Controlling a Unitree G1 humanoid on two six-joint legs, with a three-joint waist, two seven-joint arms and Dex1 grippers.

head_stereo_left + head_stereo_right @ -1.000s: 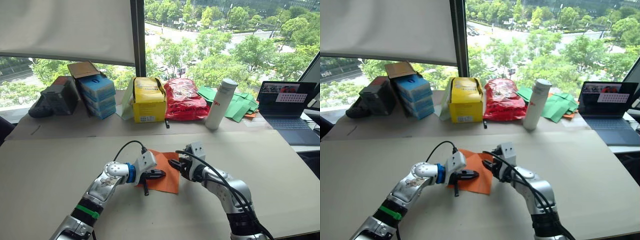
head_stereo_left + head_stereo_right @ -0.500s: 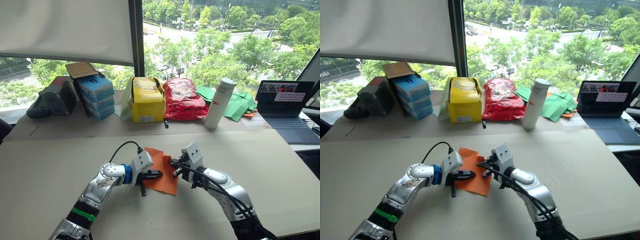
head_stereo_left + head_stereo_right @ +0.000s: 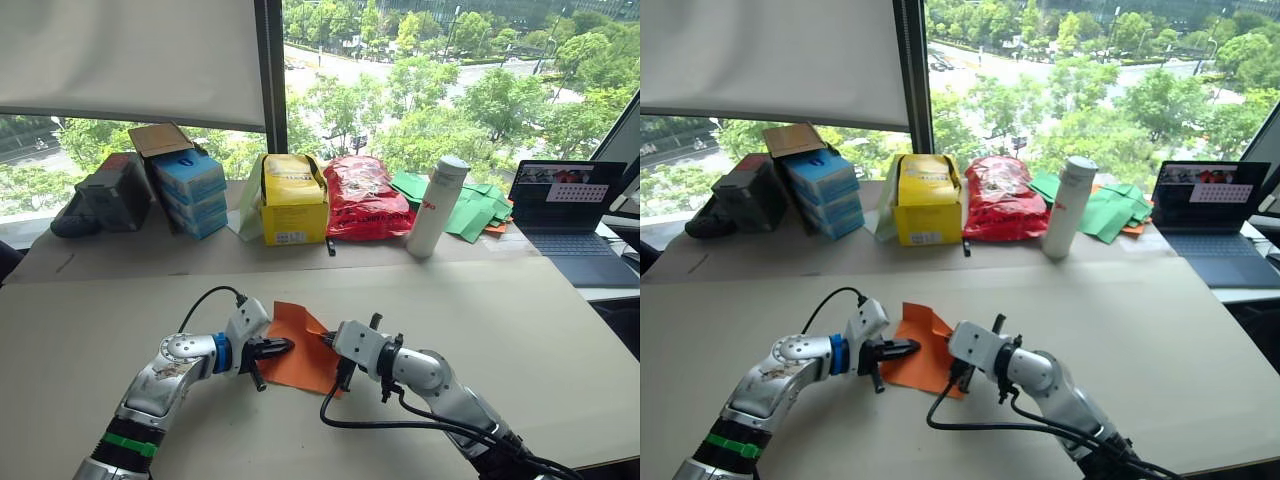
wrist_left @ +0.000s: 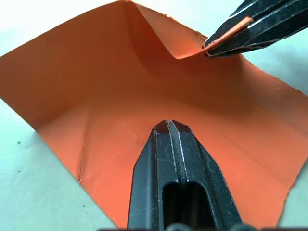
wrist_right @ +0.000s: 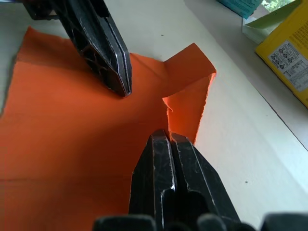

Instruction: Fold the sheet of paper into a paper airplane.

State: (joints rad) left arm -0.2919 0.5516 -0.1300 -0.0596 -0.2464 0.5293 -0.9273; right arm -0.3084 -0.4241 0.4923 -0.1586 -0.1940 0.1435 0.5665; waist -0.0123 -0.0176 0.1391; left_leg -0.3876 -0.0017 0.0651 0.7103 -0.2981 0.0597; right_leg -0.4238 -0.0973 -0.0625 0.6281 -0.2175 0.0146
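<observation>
Pinching the sheet of paper (image 4: pixel 120 96)'s edge, right fingers (image 4: pixel 250 29) lift it.

no text legible on any item

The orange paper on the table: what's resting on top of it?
The left gripper, fingers shut, presses on the sheet of paper. The right gripper pinches a corner, lifting it as a flap. The table under the sheet is covered.
</observation>
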